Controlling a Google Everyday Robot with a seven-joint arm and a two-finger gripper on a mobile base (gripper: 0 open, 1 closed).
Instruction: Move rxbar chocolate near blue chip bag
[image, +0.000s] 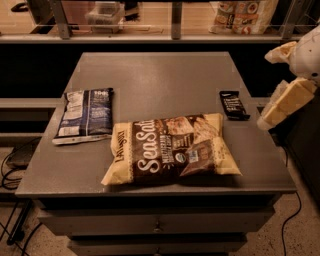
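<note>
rxbar chocolate (234, 105): black, flat, rt side. blue chip bag (85, 116): flat, left side. pincer (272, 114) prob. beside bar.

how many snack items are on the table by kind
chip bags: 2 (blue chip bag, Sea Salt bag)
snack bars: 1 (rxbar chocolate)
total: 3
gripper: off the table at its right edge, beside the rxbar chocolate

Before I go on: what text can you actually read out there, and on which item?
"Sea Salt": on the large yellow-and-brown bag; its smaller print is blurred.
White text on the blue chip bag: too blurred to read.
White lettering on the rxbar chocolate: too small to read.
No text shows on the gripper, off the right edge of the table.
</note>
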